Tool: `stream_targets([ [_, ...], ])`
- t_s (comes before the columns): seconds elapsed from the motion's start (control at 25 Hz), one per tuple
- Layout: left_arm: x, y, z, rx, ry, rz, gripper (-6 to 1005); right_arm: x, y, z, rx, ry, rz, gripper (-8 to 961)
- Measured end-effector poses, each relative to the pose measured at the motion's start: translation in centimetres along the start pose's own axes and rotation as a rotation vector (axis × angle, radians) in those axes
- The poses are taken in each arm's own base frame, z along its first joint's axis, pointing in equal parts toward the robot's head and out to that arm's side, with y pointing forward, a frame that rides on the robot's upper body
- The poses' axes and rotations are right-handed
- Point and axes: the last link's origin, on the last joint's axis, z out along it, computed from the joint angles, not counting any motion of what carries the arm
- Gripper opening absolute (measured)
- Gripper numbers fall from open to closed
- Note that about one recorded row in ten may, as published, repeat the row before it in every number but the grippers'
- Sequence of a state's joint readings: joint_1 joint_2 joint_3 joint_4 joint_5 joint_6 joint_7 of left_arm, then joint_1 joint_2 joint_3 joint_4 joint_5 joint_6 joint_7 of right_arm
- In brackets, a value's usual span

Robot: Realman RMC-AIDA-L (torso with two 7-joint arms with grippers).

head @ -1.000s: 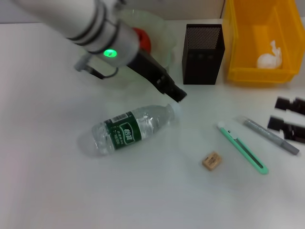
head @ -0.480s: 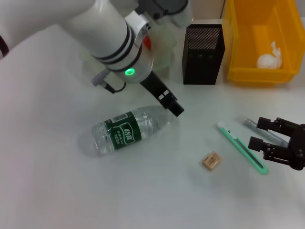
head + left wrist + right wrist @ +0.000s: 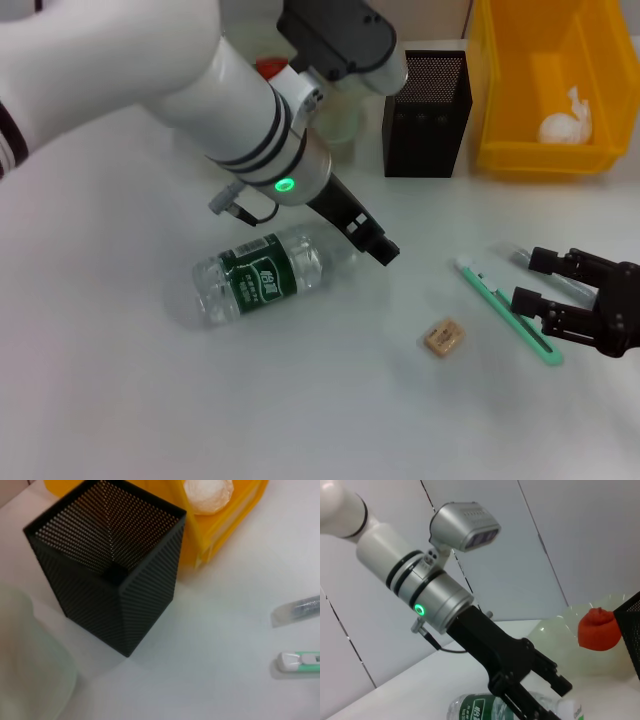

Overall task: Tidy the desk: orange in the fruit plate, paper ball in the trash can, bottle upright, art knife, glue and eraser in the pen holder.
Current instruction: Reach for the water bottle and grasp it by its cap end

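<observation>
Over the neck end of the bottle (image 3: 262, 278) is where the left gripper (image 3: 378, 243) sits right now, and that's the bit everything depends on. Bottle's lying flat on the desk (image 3: 120, 400), long axis running roughly from 8 o'clock (base) to 2 o'clock (cap) in the head view, with the cap end tucked just under the black fingers. So the thing to grab is basically at 8 o'clock from the left gripper, touching or nearly so; can't tell which. Its fingers look wide open around the neck area in the right wrist view, so they haven't pinched it and are just hovering.

Right gripper (image 3: 553, 283) is well off toward 3 o'clock with its fingers spread wide, hanging over the far end of the art knife (image 3: 505, 310), with the glue (image 3: 512, 254) mostly hidden beside it. Knife's axis runs 10 to 4 o'clock. My guess: left arm takes the bottle, since it's way nearer.
</observation>
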State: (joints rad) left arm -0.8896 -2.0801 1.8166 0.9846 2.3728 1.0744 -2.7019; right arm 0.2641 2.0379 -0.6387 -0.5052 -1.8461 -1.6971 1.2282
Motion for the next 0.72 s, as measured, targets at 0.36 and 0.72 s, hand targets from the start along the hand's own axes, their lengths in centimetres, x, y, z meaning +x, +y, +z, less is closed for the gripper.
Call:
stream_targets([
  [0.36,-1.3,0.4,1.6,0.015,0.004,0.013,823,0.5,0.2,0.1,0.001,-0.013,0.02,769],
  [0.72,-2.1,0.7,2.6,0.035,-0.024,0.048,801,0.9,0.5,0.4,-0.006,-0.02,0.043,768],
])
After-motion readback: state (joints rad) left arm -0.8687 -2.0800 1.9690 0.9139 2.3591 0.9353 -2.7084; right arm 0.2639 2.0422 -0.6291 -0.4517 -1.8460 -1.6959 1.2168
